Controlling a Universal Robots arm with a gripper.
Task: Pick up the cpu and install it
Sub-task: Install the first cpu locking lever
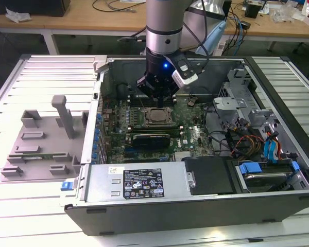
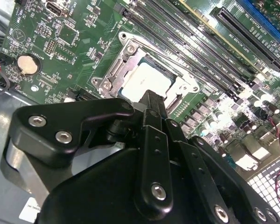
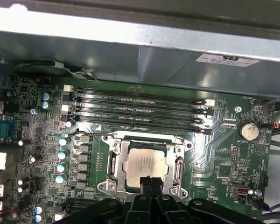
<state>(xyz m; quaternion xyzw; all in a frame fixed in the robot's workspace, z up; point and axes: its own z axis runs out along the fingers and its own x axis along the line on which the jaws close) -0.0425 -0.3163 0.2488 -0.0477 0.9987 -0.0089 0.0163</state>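
Cpu (image 1: 157,116) sits flat in the socket frame (image 3: 113,161) on the motherboard (image 3: 224,154), inside the open pc case (image 1: 144,203), approx centre of frame in the exterior view, a bit above the middle. Gripper (image 1: 158,99) hangs right over it, pointing straight down. In both wrist views its tips overlap the cpu's near edge, so the chip lies directly below w/ barely any sideways offset. Fingers (image 3: 146,182) look closed, tips meeting, nothing held btw them. Can't tell if tips touch the lid or hover just above. Chip's square, no long axis; edges parallel w/ the frame
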